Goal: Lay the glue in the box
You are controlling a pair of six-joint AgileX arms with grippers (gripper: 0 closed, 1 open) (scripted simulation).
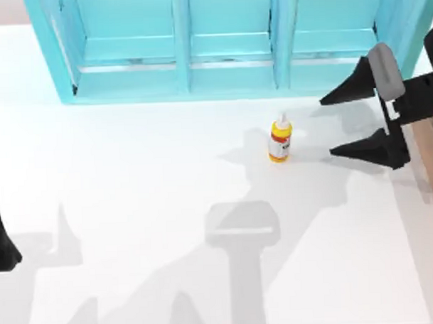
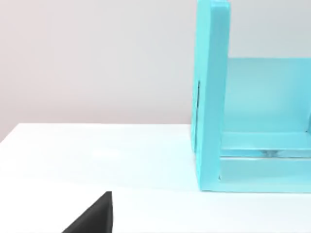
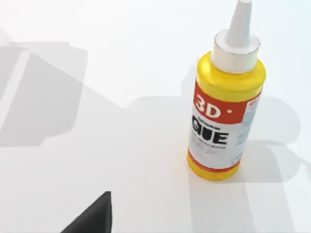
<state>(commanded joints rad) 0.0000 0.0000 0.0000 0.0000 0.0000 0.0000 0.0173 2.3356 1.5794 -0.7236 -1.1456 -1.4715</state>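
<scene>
**One bottle upright, right gripper spread beside it**

One glue (image 1: 280, 139) bottle stands upright on the white table (image 1: 132, 179), in front of the teal shelf unit (image 1: 226, 44). To its right, apart from it, the right gripper (image 1: 341, 125) has its fingers wide apart, empty. Behind that gripper, a strip of the box (image 1: 431, 154) shows at the table's right edge. At the table's left edge sits the left gripper (image 1: 2, 240); whether its fingers are apart or together, I cannot tell.

The glue (image 3: 224, 104) carries the only legible print — on its red band, white characters "3D"; below, on the white body, bold black letters ending in "UE" — the finer lines beneath are too small to read
</scene>
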